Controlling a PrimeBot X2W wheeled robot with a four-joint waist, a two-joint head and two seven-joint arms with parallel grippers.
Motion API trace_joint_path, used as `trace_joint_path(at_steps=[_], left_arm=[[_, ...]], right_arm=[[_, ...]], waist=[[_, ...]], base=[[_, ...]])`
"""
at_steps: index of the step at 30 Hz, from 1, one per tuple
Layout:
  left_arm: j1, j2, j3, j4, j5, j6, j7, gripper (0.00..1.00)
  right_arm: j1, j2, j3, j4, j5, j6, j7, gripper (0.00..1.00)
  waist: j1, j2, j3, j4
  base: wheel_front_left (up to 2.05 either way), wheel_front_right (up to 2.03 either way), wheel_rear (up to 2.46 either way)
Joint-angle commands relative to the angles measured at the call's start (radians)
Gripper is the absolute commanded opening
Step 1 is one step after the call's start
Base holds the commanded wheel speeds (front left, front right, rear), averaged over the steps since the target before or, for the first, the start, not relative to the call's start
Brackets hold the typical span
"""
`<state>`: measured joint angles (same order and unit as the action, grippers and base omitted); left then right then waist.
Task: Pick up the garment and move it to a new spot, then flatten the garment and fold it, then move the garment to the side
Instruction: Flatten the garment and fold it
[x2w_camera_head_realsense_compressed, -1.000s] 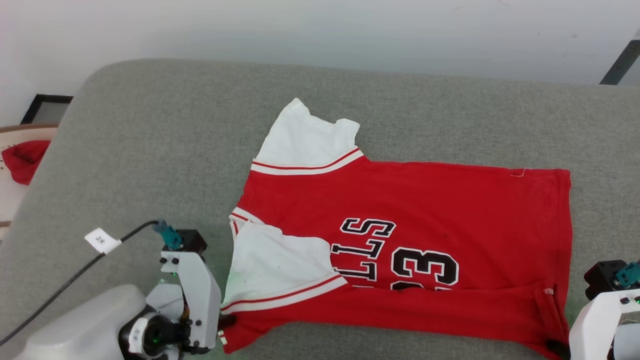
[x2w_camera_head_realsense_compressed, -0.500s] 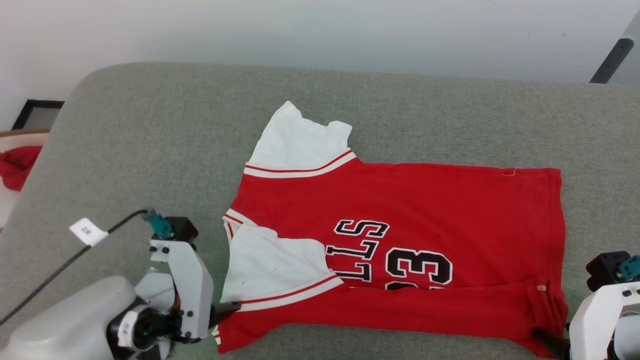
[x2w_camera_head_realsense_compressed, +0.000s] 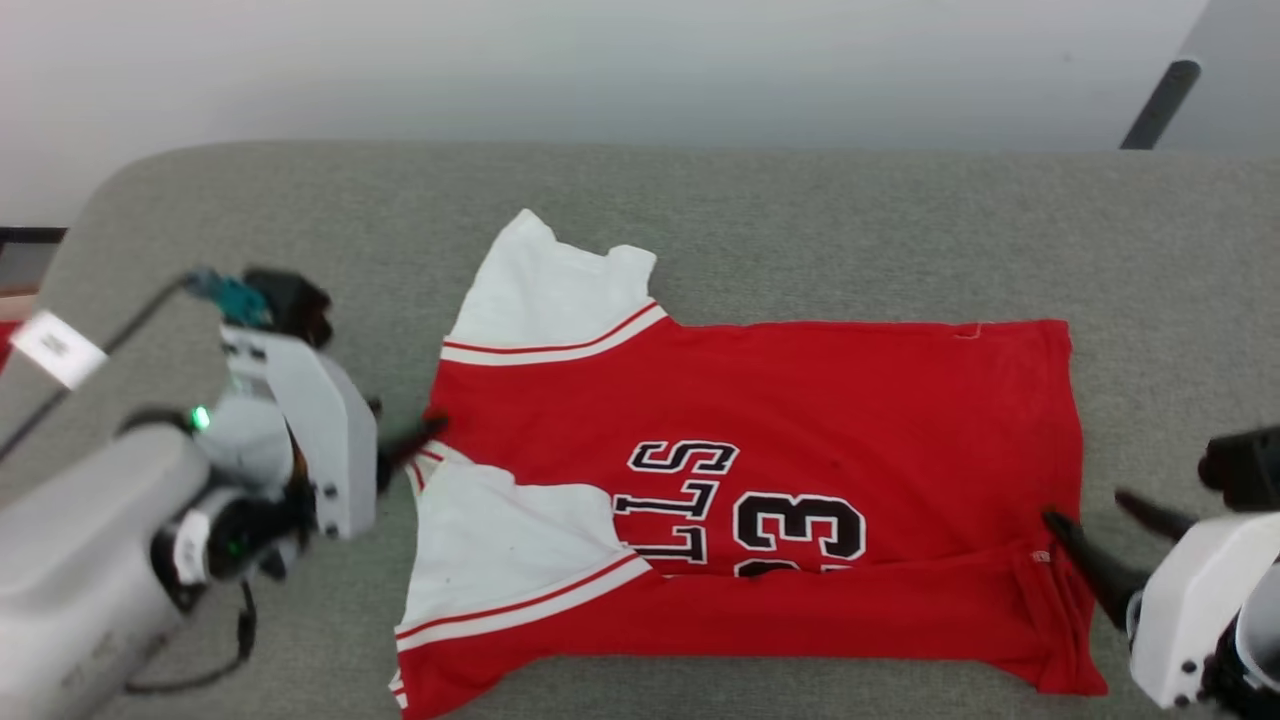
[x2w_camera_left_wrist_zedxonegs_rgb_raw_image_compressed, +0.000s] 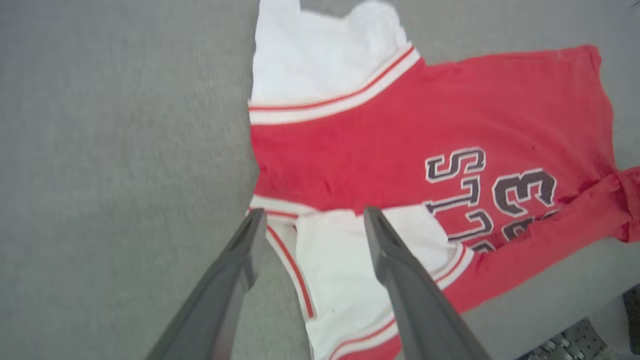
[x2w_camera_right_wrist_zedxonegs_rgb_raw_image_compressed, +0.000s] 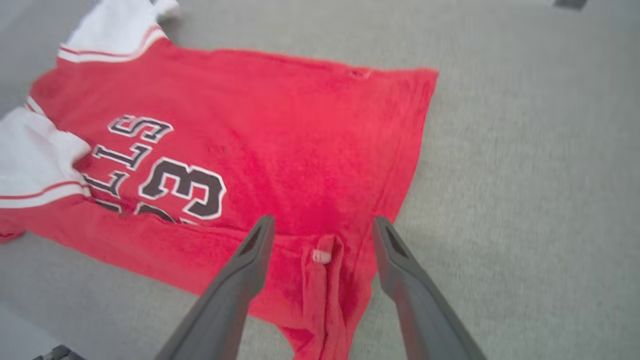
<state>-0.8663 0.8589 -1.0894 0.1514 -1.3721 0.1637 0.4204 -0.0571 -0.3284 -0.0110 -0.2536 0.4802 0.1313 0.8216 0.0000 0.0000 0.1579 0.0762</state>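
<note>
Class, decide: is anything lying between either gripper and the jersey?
Nothing visible does. The left gripper, open, is right at the sleeve end of the jersey, and the right gripper, open, is at its hem end.

A grey fabric surface (x2w_camera_head_realsense_compressed: 850, 230) bears the red, white-sleeved garment (x2w_camera_head_realsense_compressed: 850, 400), its near edge folded over.

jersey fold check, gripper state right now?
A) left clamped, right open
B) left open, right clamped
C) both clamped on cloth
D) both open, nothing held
D: in the wrist views the left gripper and the right gripper each have their fingers spread wide, and the jersey lies flat, pinched by neither.
</note>
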Motion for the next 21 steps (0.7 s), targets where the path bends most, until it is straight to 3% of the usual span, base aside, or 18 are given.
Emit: trace_joint_path(at_steps=[1,2,3,5,6,13,21], left_arm=[[-0.021,-0.009,0.01,0.017,0.016,-0.013,-0.021,1.0],[-0.058,-0.021,0.021,0.046,0.053,-0.049,-0.061,1.0],[-0.058,-0.021,0.021,0.046,0.053,-0.049,-0.061,1.0],[-0.103,-0.038,0.034,0.105,0.095,-0.089,-0.112,1.0],[-0.103,-0.038,0.034,0.105,0.095,-0.089,-0.112,1.0],[-0.209,-0.086,0.051,0.259,0.162,-0.176,-0.182,1.0],[-0.308,-0.105,0.05,0.434,0.177,-0.245,-0.148,1.0]], right_arm=[[-0.022,-0.004,0.011,-0.011,-0.011,-0.001,-0.042,1.0],[-0.043,-0.012,0.029,-0.023,-0.022,-0.001,-0.127,1.0],[-0.043,-0.012,0.029,-0.023,-0.022,-0.001,-0.127,1.0],[-0.082,-0.02,0.053,-0.033,-0.042,-0.001,-0.266,1.0],[-0.082,-0.02,0.053,-0.033,-0.042,-0.001,-0.266,1.0],[-0.146,-0.029,0.096,-0.045,-0.114,-0.001,-0.575,1.0],[-0.168,0.007,0.112,-0.041,-0.163,-0.001,-0.748,1.0]], waist=[[0.0,0.0,0.015,-0.021],[0.0,0.0,0.026,-0.038],[0.0,0.0,0.026,-0.038],[0.0,0.0,0.044,-0.068],[0.0,0.0,0.044,-0.068],[0.0,0.0,0.101,-0.136],[0.0,0.0,0.193,-0.215]], base=[[0.0,0.0,0.0],[0.0,0.0,0.0],[0.0,0.0,0.0],[0.0,0.0,0.0],[0.0,0.0,0.0],[0.0,0.0,0.0],[0.0,0.0,0.0]])
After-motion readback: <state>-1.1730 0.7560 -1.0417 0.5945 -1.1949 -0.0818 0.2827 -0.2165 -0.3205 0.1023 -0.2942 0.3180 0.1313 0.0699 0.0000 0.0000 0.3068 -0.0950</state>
